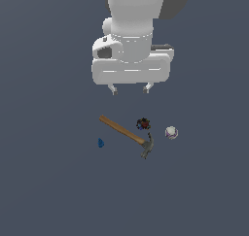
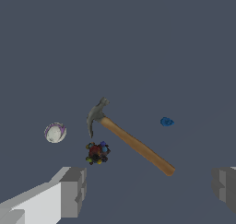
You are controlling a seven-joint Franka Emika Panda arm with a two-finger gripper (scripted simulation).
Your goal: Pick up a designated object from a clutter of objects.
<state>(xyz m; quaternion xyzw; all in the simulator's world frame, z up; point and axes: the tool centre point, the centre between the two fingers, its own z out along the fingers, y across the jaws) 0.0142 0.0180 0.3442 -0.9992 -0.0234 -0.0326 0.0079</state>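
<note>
The designated object is a tiny bright-blue piece [image 1: 100, 143] lying on the dark floor at the exterior view's left of the hammer; it also shows in the wrist view [image 2: 166, 122]. The wooden-handled hammer [image 1: 125, 132] with a grey head lies diagonally; it shows in the wrist view too [image 2: 133, 142]. A dark spiky clump [image 1: 143, 124] and a pale small ball [image 1: 171, 132] lie nearby. My gripper [image 1: 130, 89] hangs open and empty well above the clutter, over the hammer's middle. Its grey fingertips [image 2: 73, 191] frame the wrist view.
The clump [image 2: 97, 153] and the ball [image 2: 55, 132] sit on the far side of the hammer from the blue piece. All lie on a flat dark grey floor [image 1: 48, 191].
</note>
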